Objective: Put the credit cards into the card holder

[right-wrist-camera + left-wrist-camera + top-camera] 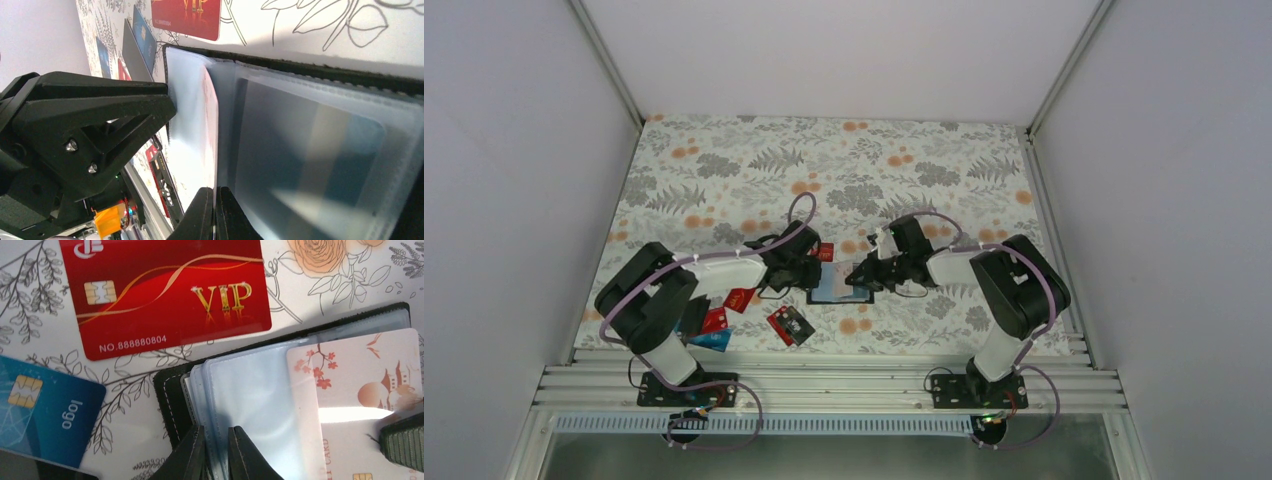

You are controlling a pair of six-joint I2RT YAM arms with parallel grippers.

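Card holder (842, 287): lies open and flat at mid-table, toward the near side, between the two arms, with its clear sleeves exposed.

Pale card (360, 385), pink blossom print: rests over the holder's right half and overlaps the sleeves.

Right gripper (215, 192): jaws closed on the thin edge of the pale card.

Left gripper (216, 432): jaws drawn nearly together, with the edges of the holder's left-hand sleeve leaves between them.

Red VIP card (165, 295): flat on the floral table cover (924, 170), just beyond the holder's far left corner and not touching it.

Blue card (45, 415): flat, to the left of the holder.

Further cards: a red one (739, 298) and a red-and-black one (791, 323), scattered near and left of the holder.
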